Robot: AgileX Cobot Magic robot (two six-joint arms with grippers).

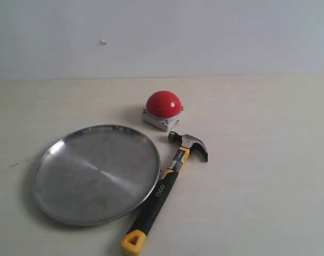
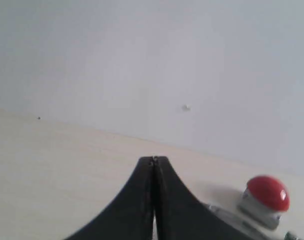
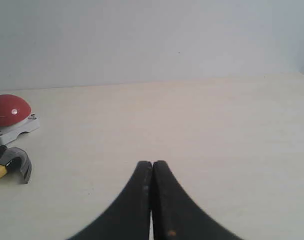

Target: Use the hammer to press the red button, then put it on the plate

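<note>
A hammer [image 1: 164, 184] is seen lying flat on a pale table [image 1: 258, 186], untouched by either arm. Its dark head is placed just in front of the grey base of the red button [image 1: 163, 104], close to it but apart. From there the black handle is laid slantwise toward the near edge of the table, ending in a yellow loop. The handle is set along the right rim of the plate [image 1: 55, 154]. Whether handle and rim touch cannot be told. The plate is bare and is placed to the left of the hammer, with the button standing beyond its far right side. A plain light wall [image 1: 204, 32] is seen behind the table.

In the left wrist view the left gripper [image 2: 153, 160] is shown with its black jaws pressed together, and nothing is held between them. It is held above bare table, with the button off to one side. In the right wrist view the right gripper [image 3: 152, 163] is likewise closed tight on nothing. It is kept well apart from the button and the hammer head, both seen at the edge of that view.
</note>
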